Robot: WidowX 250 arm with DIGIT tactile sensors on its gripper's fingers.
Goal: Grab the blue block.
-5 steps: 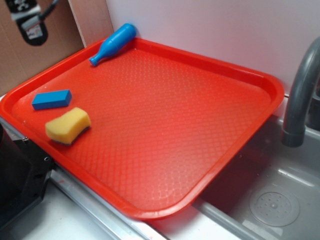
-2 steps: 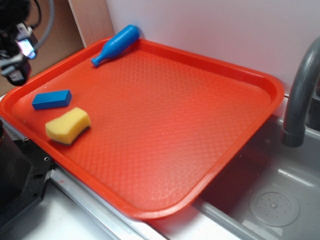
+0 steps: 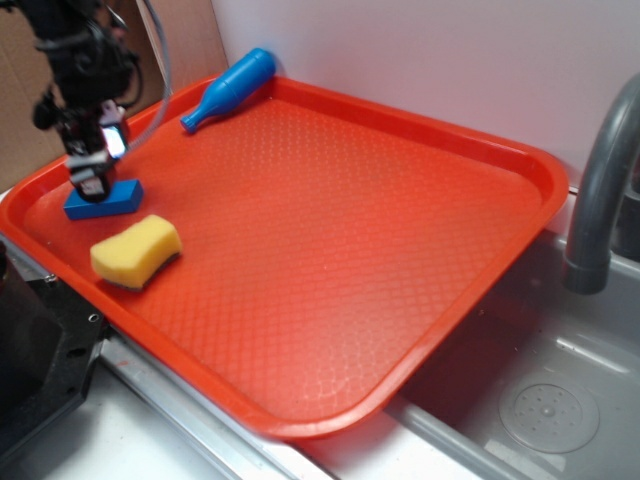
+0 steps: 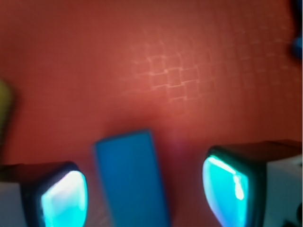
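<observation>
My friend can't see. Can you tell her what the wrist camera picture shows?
A blue block lies on a red tray between the robot gripper's two glowing fingertips, which stand open on either side, not touching it. The picture is blurry.

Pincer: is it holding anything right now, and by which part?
Nothing is held. The pincer is open, its fingers straddling the blue block without touching it.

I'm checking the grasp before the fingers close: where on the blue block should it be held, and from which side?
Grip the blue block across its narrow width, on the two long side faces, coming straight down from above. It lies flat on the red tray, so only the sides are free. In the wrist view the open gripper already straddles it, though the block sits nearer one finger; centring first seems wise.
</observation>
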